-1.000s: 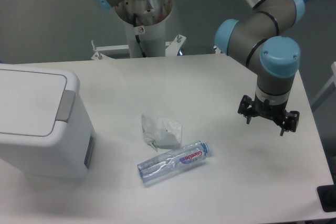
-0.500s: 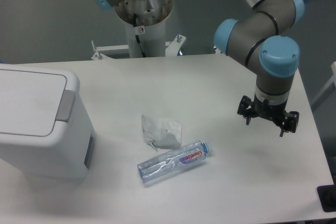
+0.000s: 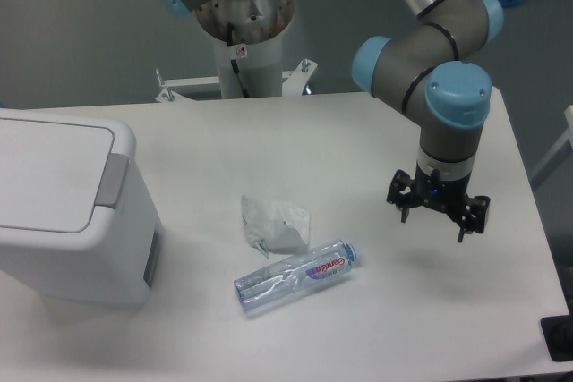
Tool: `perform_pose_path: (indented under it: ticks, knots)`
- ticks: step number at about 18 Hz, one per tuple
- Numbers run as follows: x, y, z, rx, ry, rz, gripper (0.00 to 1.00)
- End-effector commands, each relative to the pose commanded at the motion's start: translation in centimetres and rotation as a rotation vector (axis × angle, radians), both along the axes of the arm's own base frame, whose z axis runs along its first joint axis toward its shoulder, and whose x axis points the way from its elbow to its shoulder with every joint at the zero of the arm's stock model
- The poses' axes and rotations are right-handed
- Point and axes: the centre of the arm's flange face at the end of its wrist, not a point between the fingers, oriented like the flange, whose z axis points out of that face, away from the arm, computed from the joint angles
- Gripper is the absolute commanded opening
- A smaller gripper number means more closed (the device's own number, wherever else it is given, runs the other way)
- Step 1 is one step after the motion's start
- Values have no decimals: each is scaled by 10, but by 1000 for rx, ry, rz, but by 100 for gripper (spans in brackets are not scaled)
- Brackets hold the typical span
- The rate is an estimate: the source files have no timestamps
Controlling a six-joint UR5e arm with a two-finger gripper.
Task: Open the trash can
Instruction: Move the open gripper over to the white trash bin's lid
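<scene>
Currently the trash can [image 3: 67, 207] is sitting lid-shut, well left of the hand [image 3: 437, 210], which is hovering open and empty; crossing over, it risks sweeping the crumpled wrapper [image 3: 276, 224] and bottle [image 3: 295, 275] lying between.

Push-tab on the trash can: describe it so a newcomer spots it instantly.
Find the big white trash can at the table's left edge. On its rim facing the table centre sits the push-tab, beside the flat lid. It is the upper grey rectangle on the white bin.
</scene>
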Motion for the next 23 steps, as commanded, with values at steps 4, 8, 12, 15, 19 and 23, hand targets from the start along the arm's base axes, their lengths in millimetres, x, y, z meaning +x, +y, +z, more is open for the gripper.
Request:
perform_pose_path:
  ticks: [4,8,12,15,19,23]
  knots:
    - [14,8,30,140,-44,25,100]
    - [30,14,65,268,-73,17,100]
    - [51,25,100,409,-153,70,100]
    - [67,33,122,461,-200,129,100]
    - [91,54,158,558,-286,167,100]
    - [115,65,190,630,-362,186,100]
